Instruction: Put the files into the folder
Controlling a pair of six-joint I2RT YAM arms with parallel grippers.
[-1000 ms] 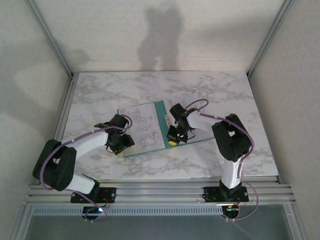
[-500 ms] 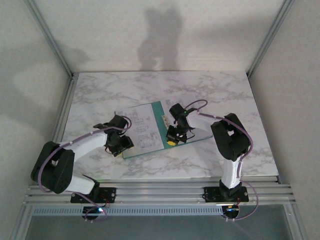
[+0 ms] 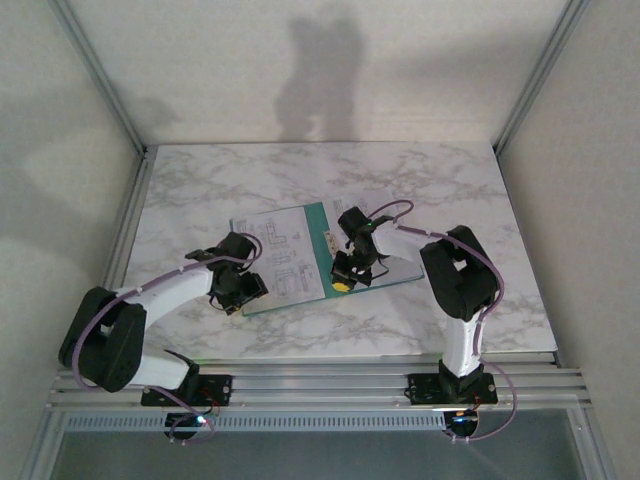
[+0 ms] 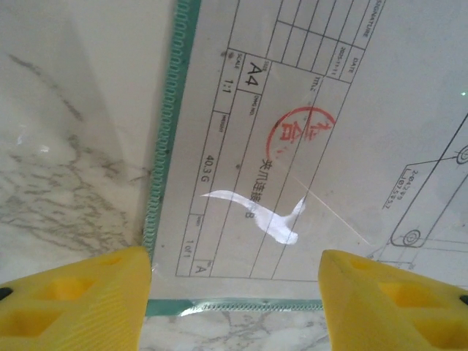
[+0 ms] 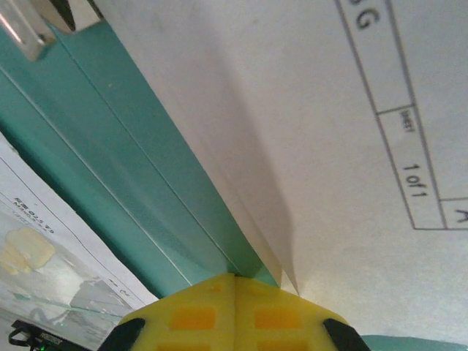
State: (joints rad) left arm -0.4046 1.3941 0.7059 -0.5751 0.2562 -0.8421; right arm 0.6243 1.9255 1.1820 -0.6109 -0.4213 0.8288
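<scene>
We pinch one file over the open folder

Our right gripper [image 5: 234, 287] has its fingers pressed together, it seems on the edge of a white file [image 5: 351, 110] lifted just above the teal folder [image 5: 124, 161]. Our left gripper [image 4: 234, 300], spread and empty, hovers over the folder's near left corner, where a stamped file [image 4: 307, 146] lies flat. We judge we should lower the pinched sheet slowly, square to the spine, so it does not buckle.
</scene>
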